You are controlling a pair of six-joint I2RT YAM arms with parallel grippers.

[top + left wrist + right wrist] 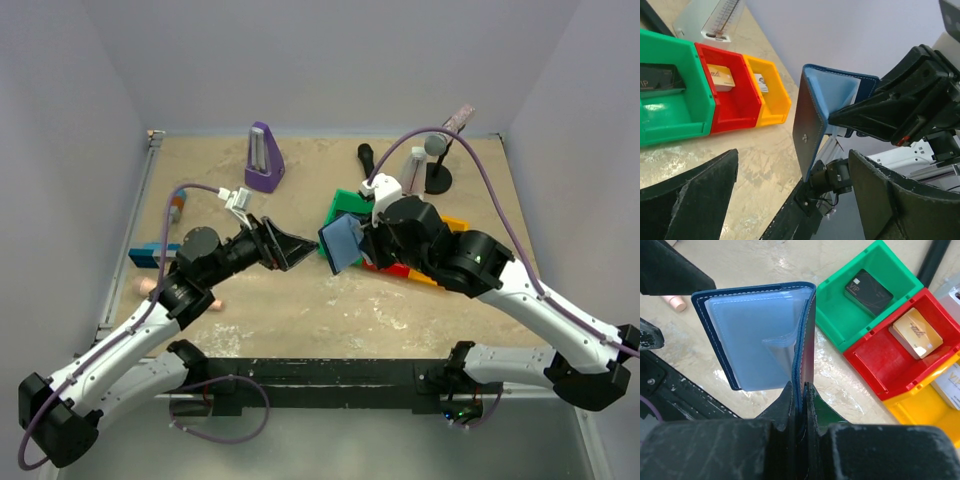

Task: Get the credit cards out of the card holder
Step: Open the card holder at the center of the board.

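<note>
My right gripper [801, 387] is shut on one cover of the navy card holder [755, 340], holding it open in the air above the table. Its pale blue inner panels face left, and no card shows in them. From the left, my left gripper [793, 156] stands wide open with the card holder's [810, 130] lower edge between its fingers, untouched. Three stacks of cards lie in bins: a black one [868, 288] in the green bin [840, 315], a tan one [916, 332] in the red bin [875, 360], a white one [951, 382] in the yellow bin [920, 417].
The three bins [350, 205] sit in a row behind the right gripper [372, 245]. A purple metronome [263, 157] and a black stand [437, 165] are at the back. A blue block [150, 254] and an orange-tipped tube [176, 208] lie at the left edge.
</note>
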